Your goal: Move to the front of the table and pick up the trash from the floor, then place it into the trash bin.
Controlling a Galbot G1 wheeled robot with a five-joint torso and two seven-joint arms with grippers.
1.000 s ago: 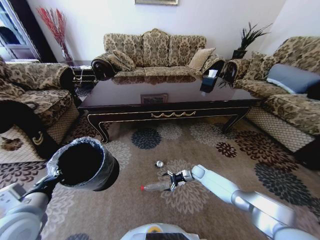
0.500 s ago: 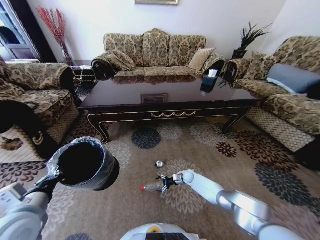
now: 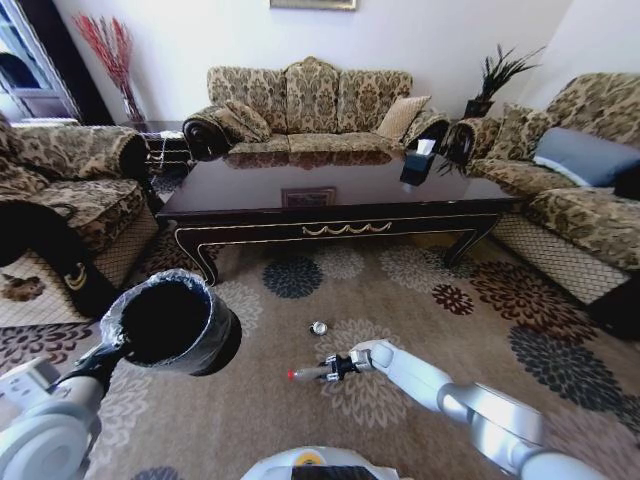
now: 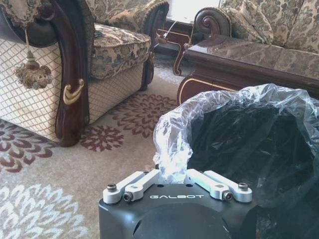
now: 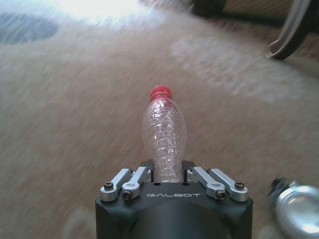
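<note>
Trash bin (image 3: pixel 170 325): black, lined with a crinkly clear bag – held up at the robot's left, inside dark.
Left gripper (image 4: pixel 174 175): clamped on the bin's bagged rim.
Bottle (image 5: pixel 164 134): clear ribbed plastic, red cap – low over the carpet (image 3: pixel 420 300).
Right gripper (image 3: pixel 333 370): closed around the bottle's base.
Silvery piece (image 3: pixel 319 328): on the carpet, just beyond.
Table (image 3: pixel 340 200): farther off.

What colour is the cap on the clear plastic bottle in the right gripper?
Red cap, clearest in the right wrist view.
</note>
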